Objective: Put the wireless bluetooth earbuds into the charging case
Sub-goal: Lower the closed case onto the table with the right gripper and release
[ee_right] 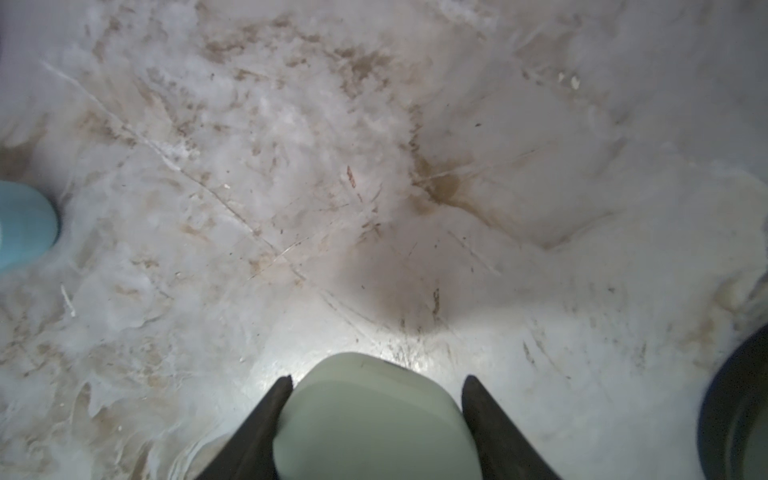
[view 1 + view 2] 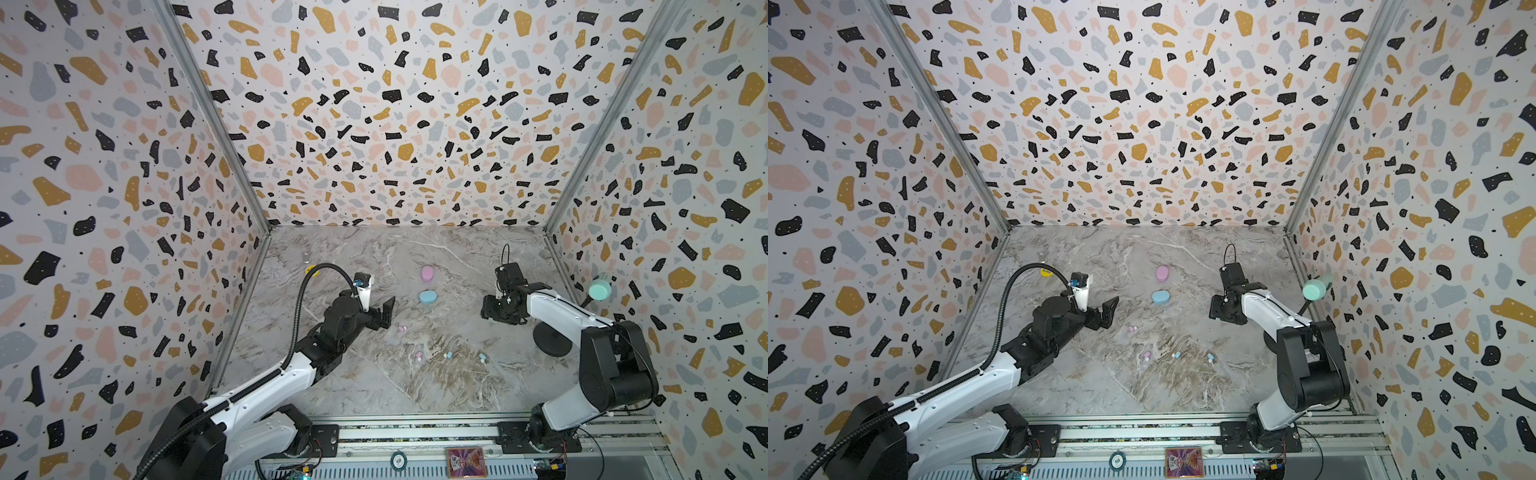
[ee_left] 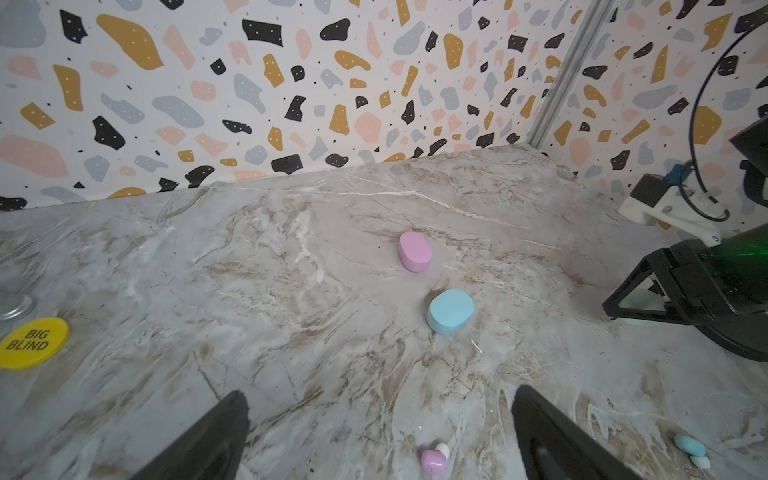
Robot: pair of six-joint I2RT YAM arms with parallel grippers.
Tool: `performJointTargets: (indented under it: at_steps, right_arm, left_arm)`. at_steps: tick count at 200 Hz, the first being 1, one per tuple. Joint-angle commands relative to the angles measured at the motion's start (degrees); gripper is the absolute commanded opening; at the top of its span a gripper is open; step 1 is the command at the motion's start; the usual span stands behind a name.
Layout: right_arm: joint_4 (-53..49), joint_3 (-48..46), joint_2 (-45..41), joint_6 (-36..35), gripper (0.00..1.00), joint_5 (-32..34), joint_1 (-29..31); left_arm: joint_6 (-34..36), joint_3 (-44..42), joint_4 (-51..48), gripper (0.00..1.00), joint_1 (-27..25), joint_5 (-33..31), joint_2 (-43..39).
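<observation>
Task barely begun, by the look: no bud seated. Pink earbuds & blue earbuds lie loose on table; pink case & blue case closed. R gripper clamps mint case; L gripper splayed wide, empty.

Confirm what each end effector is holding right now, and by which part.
Right end effector clamps the mint case across its opposite sides. Left end effector is open, holding nothing.
</observation>
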Motion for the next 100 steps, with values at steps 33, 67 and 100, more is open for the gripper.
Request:
performJointTargets:
  at_steps: [33,67,100]
  right_arm:
    - [2.3,-2.9,2.1,0.5,0.56,3.0,-2.0]
    - [2.2,-3.6,2.5,0.7,0.61,3.0,-2.4]
    - [0.7,-3.2,2.3,0.6,0.75,2.8,-2.7]
  left_arm:
    - [0.7,5.0,-5.2,1.0,-0.2,0.0,1.8]
    - [-0.2,5.6,-6.1,1.0,-0.2,1.3,2.9]
    - [-1.2,6.2,-6.7,1.0,-0.2,1.8,3.0]
